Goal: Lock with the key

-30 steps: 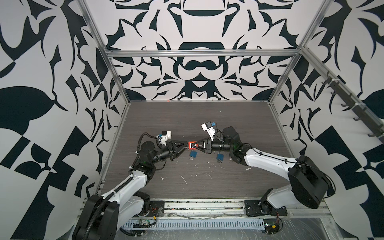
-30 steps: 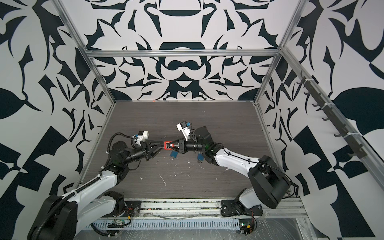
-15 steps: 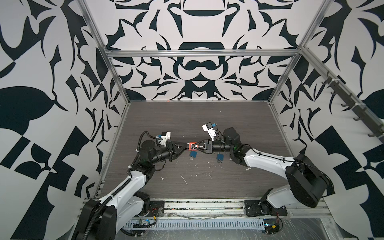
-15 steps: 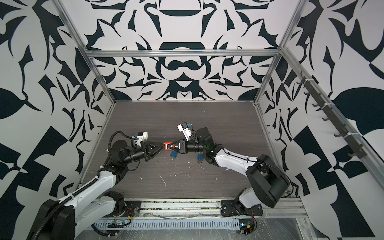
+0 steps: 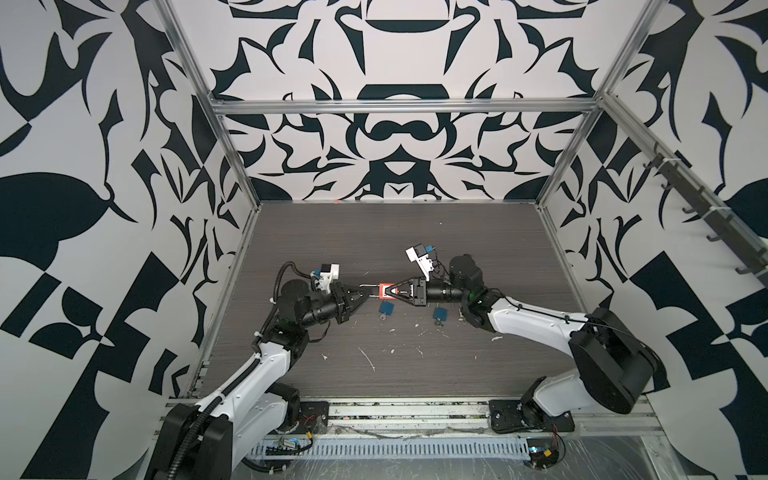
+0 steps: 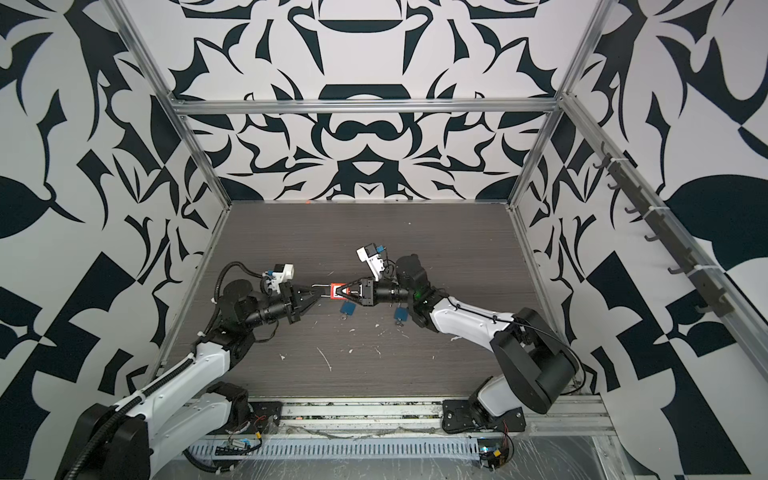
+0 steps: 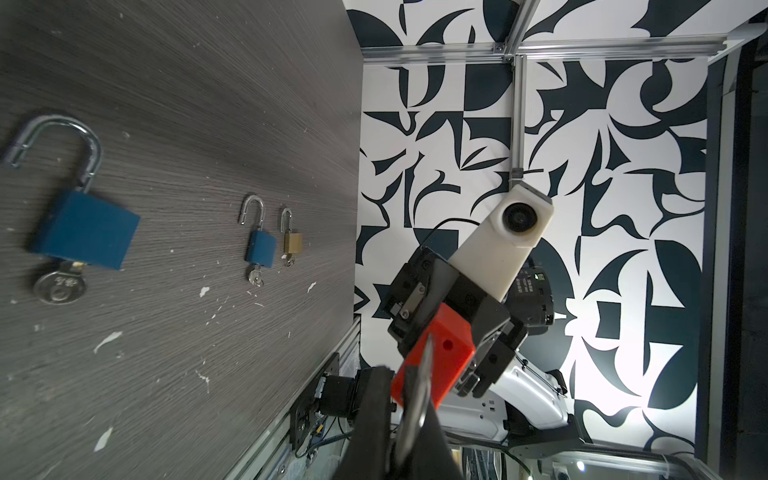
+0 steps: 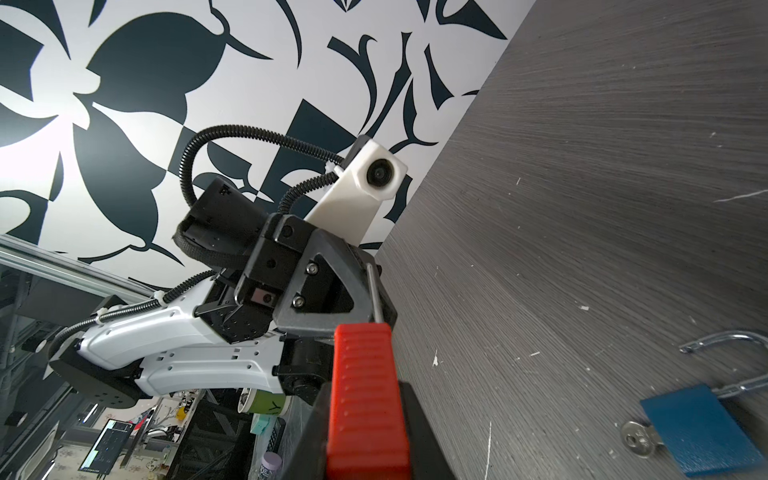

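Holding the red padlock clear of the table, about midway between the two arms. Clamped by the body in the right gripper, closed on it from both sides. Pinched by the silver shackle in the left gripper, fingers drawn fully together on the metal. In both top views, too small to read as more than a red block with a thin wire loop pointing toward the left arm. Closer in the right wrist view: a ribbed, matte red side wedged between dark fingers, one straight shackle leg running into the facing pincer. From the left wrist view instead: a smooth red face with a small round hole, and bright metal seen edge-on between the near fingertips. Far end of the body hidden inside the right grip. Lying on the table just below the held lock in both top views: a blue padlock and a second blue padlock. Made out from the wrist views: open shackles on both, a key in the base of the nearer, and a brass padlock just beside the farther.
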